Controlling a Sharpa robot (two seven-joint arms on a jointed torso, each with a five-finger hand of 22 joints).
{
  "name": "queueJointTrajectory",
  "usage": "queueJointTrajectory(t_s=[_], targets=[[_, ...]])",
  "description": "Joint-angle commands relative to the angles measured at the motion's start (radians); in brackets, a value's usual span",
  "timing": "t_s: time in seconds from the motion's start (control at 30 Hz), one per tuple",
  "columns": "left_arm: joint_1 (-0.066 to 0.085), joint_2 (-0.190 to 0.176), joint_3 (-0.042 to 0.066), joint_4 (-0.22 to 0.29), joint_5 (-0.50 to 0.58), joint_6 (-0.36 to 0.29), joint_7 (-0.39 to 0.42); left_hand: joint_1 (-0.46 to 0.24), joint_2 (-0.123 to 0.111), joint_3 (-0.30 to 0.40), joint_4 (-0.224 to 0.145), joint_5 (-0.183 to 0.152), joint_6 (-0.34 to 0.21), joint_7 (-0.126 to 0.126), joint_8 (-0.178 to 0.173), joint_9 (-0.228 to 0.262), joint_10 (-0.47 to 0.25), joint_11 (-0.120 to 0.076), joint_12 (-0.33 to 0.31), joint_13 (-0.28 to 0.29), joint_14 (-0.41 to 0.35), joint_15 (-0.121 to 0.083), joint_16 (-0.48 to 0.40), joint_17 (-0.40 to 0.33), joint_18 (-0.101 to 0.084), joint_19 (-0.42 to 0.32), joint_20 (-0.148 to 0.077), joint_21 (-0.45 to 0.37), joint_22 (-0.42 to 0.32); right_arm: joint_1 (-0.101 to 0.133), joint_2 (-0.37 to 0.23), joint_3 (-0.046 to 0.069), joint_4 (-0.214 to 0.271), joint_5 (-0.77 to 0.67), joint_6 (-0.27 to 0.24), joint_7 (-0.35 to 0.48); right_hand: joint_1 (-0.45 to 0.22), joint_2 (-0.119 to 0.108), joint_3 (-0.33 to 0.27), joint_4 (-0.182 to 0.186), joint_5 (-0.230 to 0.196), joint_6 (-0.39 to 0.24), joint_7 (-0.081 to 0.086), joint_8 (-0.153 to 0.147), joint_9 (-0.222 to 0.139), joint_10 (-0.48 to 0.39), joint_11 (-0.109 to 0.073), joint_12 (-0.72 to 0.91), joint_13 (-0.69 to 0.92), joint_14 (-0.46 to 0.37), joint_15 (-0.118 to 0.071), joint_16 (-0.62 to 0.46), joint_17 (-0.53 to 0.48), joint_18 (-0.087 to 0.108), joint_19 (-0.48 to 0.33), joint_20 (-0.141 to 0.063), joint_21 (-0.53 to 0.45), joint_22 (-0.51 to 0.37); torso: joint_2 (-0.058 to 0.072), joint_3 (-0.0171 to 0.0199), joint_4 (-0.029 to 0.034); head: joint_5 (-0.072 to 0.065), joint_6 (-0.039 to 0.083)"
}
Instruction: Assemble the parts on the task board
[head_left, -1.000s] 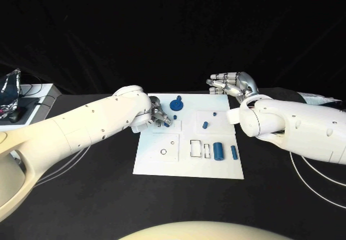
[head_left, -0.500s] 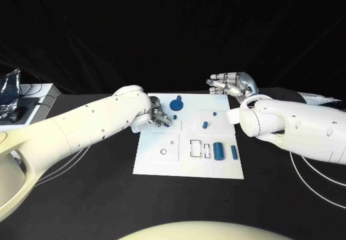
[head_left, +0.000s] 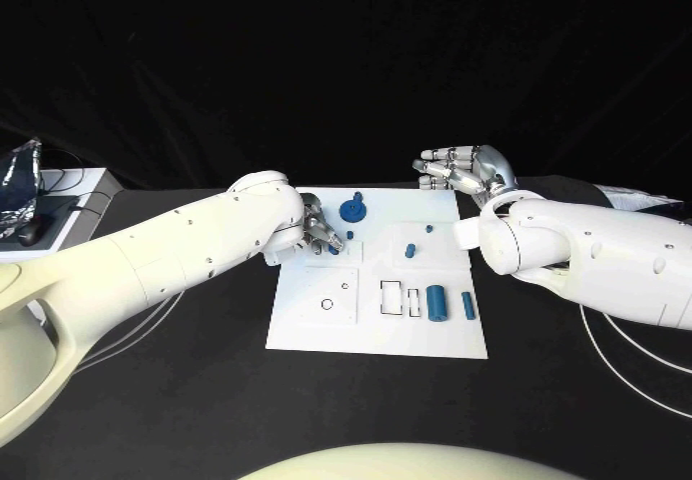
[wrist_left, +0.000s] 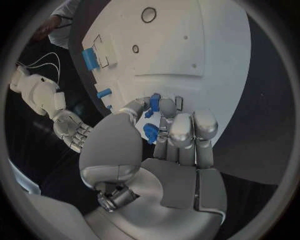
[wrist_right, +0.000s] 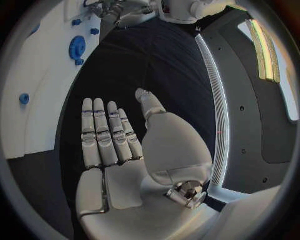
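Now, over at the far left of the black desk (head_left: 173, 400) sits a pale box with crinkled foil (head_left: 23, 165) on it. Moving in, the left hand (head_left: 319, 233) is down at the left edge of the white task board (head_left: 378, 330), its fingers (wrist_left: 181, 131) curled around a small blue part (wrist_left: 150, 133); a second blue piece (wrist_left: 154, 100) sits right at the fingertips, touching or just off the board, hard to say which. Just beside that hand, at the board's far edge, stands a blue gear-like part (head_left: 353, 211). Further right, mid-board, a small blue peg (head_left: 410, 250) with another tiny one (head_left: 428, 230) near it, and nearer the robot a fat blue cylinder (head_left: 436, 301) next to a slimmer blue pin (head_left: 469, 305). Off the board's far right corner, the right hand (head_left: 464, 167) hangs above the desk, fingers (wrist_right: 103, 132) stretched out straight and side by side, holding nothing.
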Motion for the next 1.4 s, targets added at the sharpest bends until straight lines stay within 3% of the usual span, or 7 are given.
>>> queueJointTrajectory(t_s=[0.03, 0.43, 0.63, 0.8, 0.93, 1.4], targets=[[-0.001, 0.003, -0.002, -0.005, 0.015, 0.027, -0.008, 0.033, 0.043, 0.100, -0.110, -0.001, 0.005, -0.010, 0.001, -0.003, 0.000, -0.008, -0.006, 0.000, 0.001, 0.001, -0.006, 0.000, -0.011, -0.001, 0.004, -0.006, -0.002, -0.001, 0.000, 0.000, 0.000, -0.003, 0.016, 0.008, -0.003, 0.002, 0.004, 0.001, 0.003, 0.001, 0.005, -0.005, -0.001, 0.003, 0.001, -0.007, -0.001, -0.008, -0.002, -0.003, -0.001, -0.008, -0.006, 0.003, 0.004, -0.001, -0.001, -0.0001, -0.0005, -0.001, -0.001], [-0.001, 0.004, -0.002, -0.010, 0.023, 0.021, -0.005, 0.033, 0.044, 0.003, -0.063, 0.000, 0.019, -0.024, 0.001, -0.007, 0.004, -0.014, -0.002, 0.002, 0.002, -0.003, -0.001, 0.007, -0.019, 0.003, -0.003, -0.015, 0.005, -0.001, -0.002, 0.000, 0.000, -0.003, 0.017, 0.006, -0.003, 0.002, 0.004, 0.000, 0.004, -0.005, 0.005, -0.005, -0.002, 0.001, 0.002, -0.007, -0.001, -0.009, -0.002, -0.003, -0.001, -0.009, -0.008, 0.003, 0.003, -0.002, -0.001, 0.0000, 0.0004, -0.003, -0.002], [-0.001, 0.003, -0.002, -0.009, 0.024, 0.011, -0.004, 0.038, 0.042, -0.001, -0.064, 0.000, 0.020, -0.024, 0.001, -0.007, 0.004, -0.014, -0.002, 0.002, 0.002, -0.002, 0.000, 0.008, -0.019, 0.004, -0.003, -0.016, 0.006, -0.002, -0.002, 0.000, 0.000, -0.003, 0.018, 0.006, -0.003, 0.002, 0.004, 0.001, 0.004, -0.005, 0.006, -0.005, -0.001, 0.001, 0.002, -0.007, -0.001, -0.010, -0.001, -0.003, -0.001, -0.009, -0.011, 0.004, 0.001, -0.002, 0.000, -0.0006, 0.0002, -0.004, 0.001], [-0.001, 0.002, -0.002, -0.009, 0.024, -0.014, 0.000, 0.033, 0.061, -0.099, -0.027, -0.010, 0.028, -0.033, 0.009, 0.000, 0.009, -0.018, 0.005, 0.004, 0.003, -0.005, 0.003, 0.012, -0.021, 0.008, -0.003, -0.017, 0.011, -0.004, -0.002, 0.000, -0.001, -0.002, 0.018, 0.007, -0.002, 0.002, 0.004, 0.001, 0.004, -0.005, 0.006, -0.005, -0.001, 0.001, 0.002, -0.007, -0.001, -0.009, -0.001, -0.003, -0.001, -0.010, -0.011, 0.004, 0.000, -0.002, 0.000, -0.0001, 0.0001, -0.004, 0.000], [-0.001, 0.001, -0.002, -0.009, 0.026, -0.021, 0.000, 0.054, 0.095, -0.244, 0.016, -0.015, 0.033, -0.035, 0.011, 0.004, 0.008, -0.019, 0.008, 0.001, 0.003, -0.006, 0.004, 0.010, -0.023, 0.011, -0.005, -0.021, 0.017, -0.005, -0.002, 0.000, -0.001, -0.002, 0.017, 0.006, -0.002, 0.002, 0.004, 0.001, 0.004, -0.005, 0.006, -0.005, -0.001, 0.001, 0.002, -0.007, -0.001, -0.009, -0.001, -0.003, -0.001, -0.010, -0.011, 0.004, 0.000, -0.002, 0.000, -0.0003, 0.0009, -0.004, -0.001], [-0.002, 0.001, -0.002, -0.009, 0.029, -0.025, -0.003, 0.068, 0.121, -0.385, 0.070, -0.018, 0.036, -0.037, 0.012, 0.009, 0.006, -0.018, 0.013, -0.001, 0.002, -0.006, 0.005, 0.009, -0.023, 0.013, -0.005, -0.030, 0.027, -0.007, -0.001, 0.000, -0.002, -0.002, 0.018, 0.001, -0.001, 0.001, 0.005, -0.002, 0.005, -0.013, 0.007, -0.005, -0.002, -0.002, 0.003, -0.007, -0.001, -0.012, 0.000, -0.003, -0.001, -0.010, -0.013, 0.004, 0.000, -0.002, 0.000, -0.0008, 0.0001, -0.003, -0.001]])
